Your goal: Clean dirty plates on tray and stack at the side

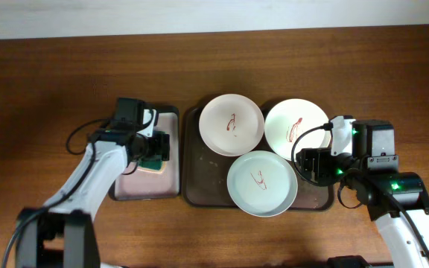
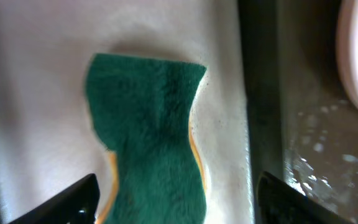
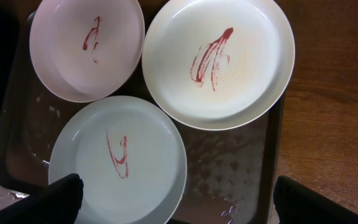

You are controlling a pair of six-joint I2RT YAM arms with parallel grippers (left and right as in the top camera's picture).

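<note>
Overhead: soft, even light is falling on the table (image 1: 43, 67); shadows are reading faint. Left wrist: sponge (image 2: 151, 130) is showing blurred, close up. Right wrist: sharp; wet tray (image 3: 229, 165) is glinting faintly.

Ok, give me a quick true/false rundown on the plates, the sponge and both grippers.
1. All three plates show a red smear. True.
2. The sponge lies on the brown tray. False: it lies on the small pink tray beside it.
3. Every plate sits on the brown tray. True.
4. The right gripper is shut on a plate. False: it is open and holds nothing.
5. The left gripper is open, with the sponge between its fingers. True.
</note>
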